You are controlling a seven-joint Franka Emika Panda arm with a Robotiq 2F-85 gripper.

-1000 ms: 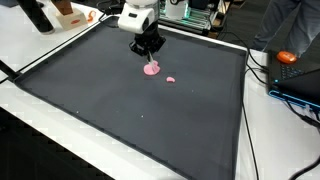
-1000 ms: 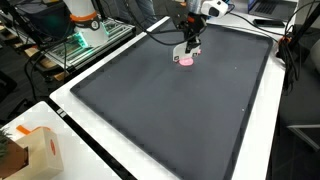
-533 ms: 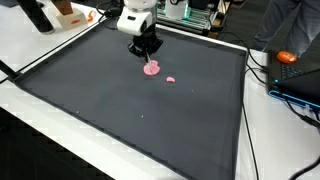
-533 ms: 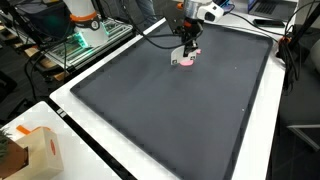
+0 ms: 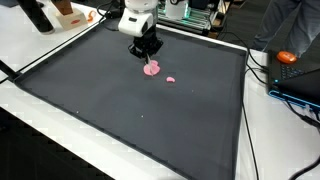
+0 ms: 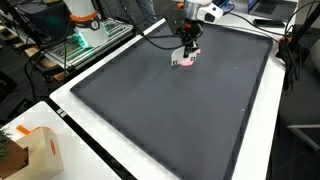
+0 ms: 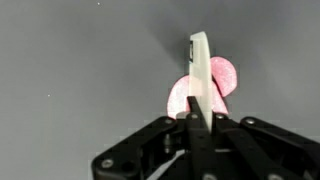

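In an exterior view, your end effector (image 5: 147,47) hangs at the far side of the dark mat (image 5: 120,110) that covers the white counter (image 5: 40,120). The pink blob (image 5: 152,69) lies flat on the mat just below the fingertips. A small pink piece (image 5: 171,80) sits apart from it, a little to one side. From here you cannot tell how the fingers stand, but a thin white strip reaches down from between them. An orange object (image 5: 287,57) rests off the mat by the cables at the edge.

In an exterior view from the opposite side, the end effector (image 6: 188,48) points straight down over the pink blob (image 6: 187,62). The arm hides most of the blob, and the small pink piece shows just beyond the end effector. A cardboard box (image 6: 35,150) stands on the counter at the near corner, well apart from the work. The mat (image 6: 170,110) fills most of this picture.

The wrist view gives you what neither of the others does. The end effector (image 7: 197,118) has its fingers drawn together, clamped on a thin white strip (image 7: 200,65). The strip stands on edge and reaches out past the fingertips. The pink blob (image 7: 182,95) lies directly behind the strip and shows on both sides of it, so the strip's edge crosses its middle. You cannot tell from this angle whether the strip touches the blob or hangs just above it. The bare grey mat (image 7: 80,70) takes up the rest of the picture.
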